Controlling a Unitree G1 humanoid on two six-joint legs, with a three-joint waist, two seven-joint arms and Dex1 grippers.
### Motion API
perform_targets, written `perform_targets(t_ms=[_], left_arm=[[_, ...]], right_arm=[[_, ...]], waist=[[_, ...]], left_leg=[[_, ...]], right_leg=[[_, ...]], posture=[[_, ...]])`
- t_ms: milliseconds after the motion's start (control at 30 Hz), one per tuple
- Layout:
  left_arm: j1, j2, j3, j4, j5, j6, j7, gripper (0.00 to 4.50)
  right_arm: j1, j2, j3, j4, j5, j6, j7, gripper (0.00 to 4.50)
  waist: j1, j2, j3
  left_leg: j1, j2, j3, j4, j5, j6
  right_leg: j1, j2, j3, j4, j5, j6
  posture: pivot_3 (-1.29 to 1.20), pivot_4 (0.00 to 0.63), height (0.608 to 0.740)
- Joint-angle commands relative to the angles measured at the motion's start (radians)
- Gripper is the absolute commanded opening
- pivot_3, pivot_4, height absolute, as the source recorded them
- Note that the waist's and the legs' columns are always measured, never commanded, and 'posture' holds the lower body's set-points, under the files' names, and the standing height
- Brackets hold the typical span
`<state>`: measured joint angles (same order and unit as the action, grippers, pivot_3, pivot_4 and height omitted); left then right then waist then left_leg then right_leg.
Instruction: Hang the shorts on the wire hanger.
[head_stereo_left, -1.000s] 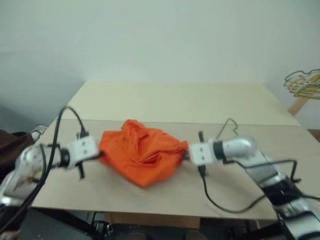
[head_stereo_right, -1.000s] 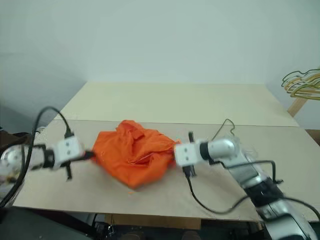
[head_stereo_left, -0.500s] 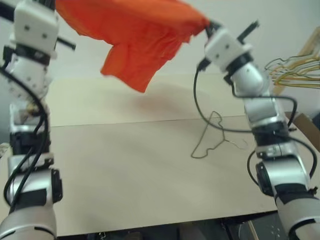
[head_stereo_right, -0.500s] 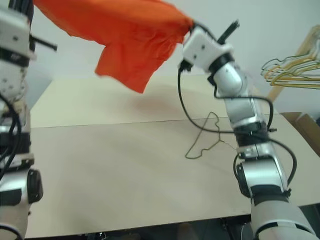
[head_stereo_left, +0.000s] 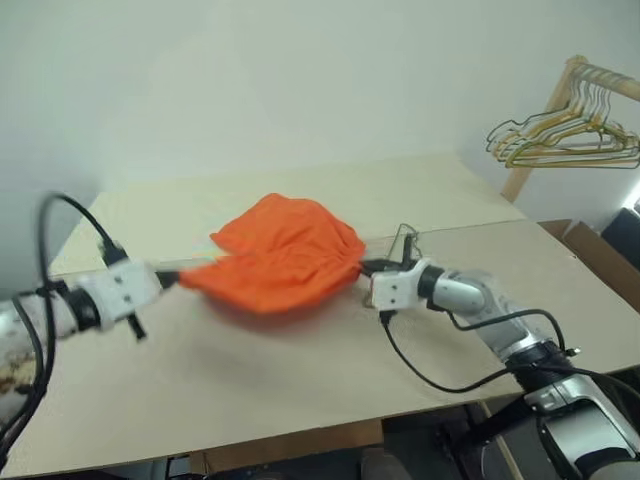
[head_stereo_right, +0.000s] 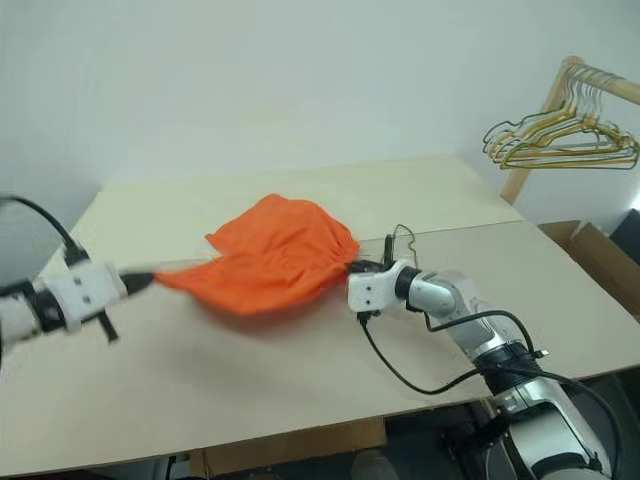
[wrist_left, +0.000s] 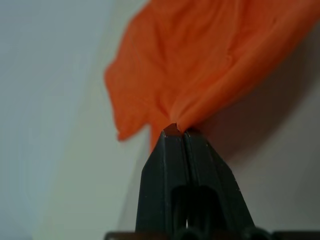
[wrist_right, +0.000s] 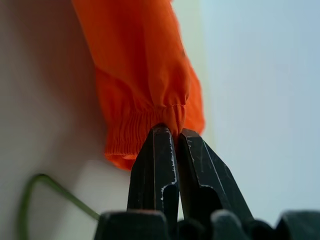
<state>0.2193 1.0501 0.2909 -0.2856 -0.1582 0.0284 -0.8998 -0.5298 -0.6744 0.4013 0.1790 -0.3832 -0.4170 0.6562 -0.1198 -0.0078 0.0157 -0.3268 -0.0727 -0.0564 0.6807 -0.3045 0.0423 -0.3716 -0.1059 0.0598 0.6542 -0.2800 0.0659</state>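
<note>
I can read no text, label, brand, number or sign anywhere in what I see.
</note>
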Motion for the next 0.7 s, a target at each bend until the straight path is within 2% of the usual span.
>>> perform_targets(t_ms=[33, 167, 267, 600, 700], left_arm=[[0.083, 0.012, 0.033, -0.092, 0.0, 0.058, -0.051, 0.03], [0.203, 0.027, 0.065, -0.157, 0.008, 0.122, -0.115, 0.03], [0.275, 0.043, 0.103, -0.21, 0.002, 0.173, -0.173, 0.03], [0.353, 0.058, 0.11, -0.351, 0.003, 0.332, -0.265, 0.03], [0.343, 0.045, 0.088, -0.357, -0.002, 0.339, -0.266, 0.03]], right_arm=[[0.015, -0.048, 0.001, -0.127, 0.084, -0.013, 0.144, 0.0], [0.048, -0.114, 0.011, -0.204, 0.13, -0.01, 0.282, 0.0], [0.065, -0.167, 0.022, -0.227, 0.143, -0.036, 0.365, 0.0], [0.068, -0.231, 0.018, -0.19, 0.158, -0.158, 0.47, 0.0], [0.058, -0.228, 0.021, -0.137, 0.124, -0.245, 0.443, 0.0]], waist=[[0.019, -0.002, 0.001], [0.054, -0.009, -0.001], [0.077, -0.009, 0.0], [0.106, -0.009, 0.001], [0.107, -0.009, 0.001]], left_leg=[[0.0, 0.0, 0.0, 0.0, -0.002, 0.0], [-0.012, 0.0, 0.001, 0.002, -0.005, -0.001], [-0.012, 0.0, 0.001, 0.002, -0.006, -0.001], [-0.01, 0.003, 0.004, 0.001, -0.005, -0.003], [-0.01, 0.003, 0.004, 0.0, -0.005, -0.003]], right_leg=[[-0.001, 0.0, 0.0, 0.0, 0.0, 0.0], [-0.017, -0.001, 0.0, 0.001, 0.0, 0.0], [-0.017, -0.001, 0.0, -0.003, 0.0, -0.001], [-0.014, 0.002, 0.0, -0.006, 0.002, -0.004], [-0.015, 0.002, 0.0, -0.007, 0.002, -0.004]], posture=[[-0.01, 0.0, 0.74], [-0.01, 0.0, 0.74], [-0.01, 0.0, 0.74], [0.01, 0.0, 0.74], [0.0, 0.0, 0.74]])
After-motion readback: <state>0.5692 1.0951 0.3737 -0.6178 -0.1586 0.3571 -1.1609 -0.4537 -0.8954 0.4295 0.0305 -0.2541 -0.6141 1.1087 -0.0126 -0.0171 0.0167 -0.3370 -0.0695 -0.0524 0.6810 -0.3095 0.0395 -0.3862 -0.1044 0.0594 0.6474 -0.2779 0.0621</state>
